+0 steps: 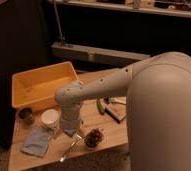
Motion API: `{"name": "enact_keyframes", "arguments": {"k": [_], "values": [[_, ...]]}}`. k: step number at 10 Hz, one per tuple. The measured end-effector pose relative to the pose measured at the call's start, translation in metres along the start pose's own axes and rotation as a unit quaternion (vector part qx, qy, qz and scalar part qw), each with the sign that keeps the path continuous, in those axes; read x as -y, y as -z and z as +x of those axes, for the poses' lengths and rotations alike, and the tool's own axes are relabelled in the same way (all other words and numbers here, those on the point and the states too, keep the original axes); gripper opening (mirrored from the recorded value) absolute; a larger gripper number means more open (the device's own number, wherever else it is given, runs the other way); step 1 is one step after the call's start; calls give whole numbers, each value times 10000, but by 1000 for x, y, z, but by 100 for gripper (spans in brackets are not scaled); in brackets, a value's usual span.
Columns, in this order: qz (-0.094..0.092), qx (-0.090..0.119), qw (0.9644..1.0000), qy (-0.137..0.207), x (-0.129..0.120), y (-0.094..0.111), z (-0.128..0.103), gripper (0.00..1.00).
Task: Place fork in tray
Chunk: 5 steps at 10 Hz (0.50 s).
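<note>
Fork (69,149): judged light, stiff, slick; flat on table (111,137). Best pinched mid-handle. Gripper (74,132) just above upper end; open.

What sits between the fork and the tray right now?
The white cup stands between the fork and the tray, near its front rim. The end effector hangs just above the fork; nothing visible between them.
</note>
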Motion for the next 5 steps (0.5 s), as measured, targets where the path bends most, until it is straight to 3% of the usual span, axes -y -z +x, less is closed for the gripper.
{"name": "enact_keyframes", "arguments": {"k": [5], "values": [[168,80,9997,-126,-1,-21,1,80]]}}
